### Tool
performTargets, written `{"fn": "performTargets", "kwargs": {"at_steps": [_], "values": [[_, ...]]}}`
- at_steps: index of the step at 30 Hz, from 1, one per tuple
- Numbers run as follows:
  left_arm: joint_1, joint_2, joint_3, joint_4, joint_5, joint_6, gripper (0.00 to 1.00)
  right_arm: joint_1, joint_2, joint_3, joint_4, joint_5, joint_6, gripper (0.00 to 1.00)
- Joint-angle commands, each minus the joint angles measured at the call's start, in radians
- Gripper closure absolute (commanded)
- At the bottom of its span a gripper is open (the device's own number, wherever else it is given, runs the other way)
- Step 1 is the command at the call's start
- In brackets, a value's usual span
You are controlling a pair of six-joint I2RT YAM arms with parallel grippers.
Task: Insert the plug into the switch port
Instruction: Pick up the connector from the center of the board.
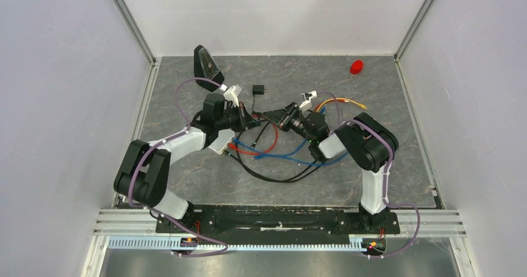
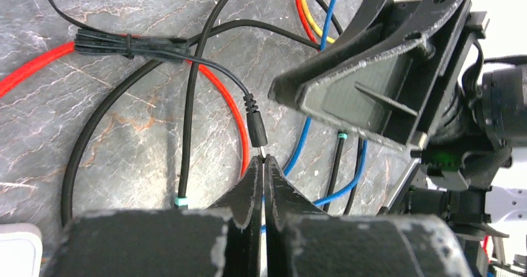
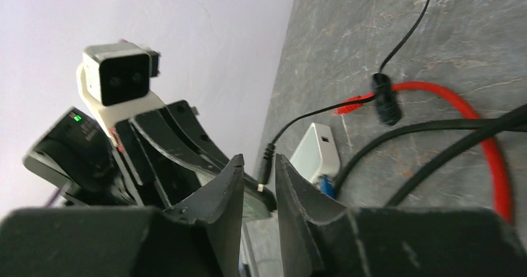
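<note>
Over the tangled cables [image 1: 279,165], both arms lean inward, grippers facing each other.
The left gripper [image 2: 262,164] pinches the plug [image 2: 255,125] by its tip; the right gripper [image 3: 259,165] has its jaws narrowly apart and empty; the switch box [image 3: 318,149] lies beside the left arm.

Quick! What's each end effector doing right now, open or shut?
Left end effector: closed, pinching the metal tip of the thin black barrel plug.
Right end effector: slightly open, holding nothing.
</note>
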Motion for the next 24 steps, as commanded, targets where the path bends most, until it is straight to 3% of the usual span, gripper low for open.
{"fn": "performTargets", "kwargs": {"at_steps": [1,6,10,13,16,17,18,19,21,24], "values": [[0.006,-0.098,0.078,-0.262,-0.02,0.146,0.98,-0.082,-0.081,-0.025,0.052,-0.188,-0.217,0.73],[0.019,-0.187,0.057,-0.386,-0.048,0.196,0.98,-0.155,-0.14,0.017,0.016,-0.445,-0.569,0.71],[0.04,-0.166,0.106,-0.499,0.044,0.276,0.98,-0.16,-0.159,0.115,-0.174,-0.628,-1.096,0.68],[0.052,-0.136,0.128,-0.556,0.107,0.305,0.98,-0.162,-0.147,0.177,-0.257,-0.774,-1.383,0.66],[0.058,-0.117,0.144,-0.573,0.145,0.313,0.98,-0.16,-0.098,0.181,-0.053,-0.929,-1.456,0.65],[0.059,-0.109,0.149,-0.58,0.147,0.317,0.98,-0.159,-0.07,0.176,0.104,-1.014,-1.419,0.65],[0.062,-0.102,0.156,-0.594,0.151,0.324,0.98,-0.158,-0.021,0.182,0.34,-1.042,-1.276,0.64],[0.064,-0.095,0.161,-0.602,0.156,0.331,0.98,-0.159,0.017,0.223,0.443,-1.081,-1.183,0.66],[0.069,-0.085,0.164,-0.609,0.167,0.335,0.98,-0.146,0.051,0.27,0.355,-1.111,-1.232,0.69],[0.074,-0.078,0.165,-0.61,0.175,0.335,0.98,-0.127,0.087,0.282,0.395,-1.12,-1.241,0.73]]}}
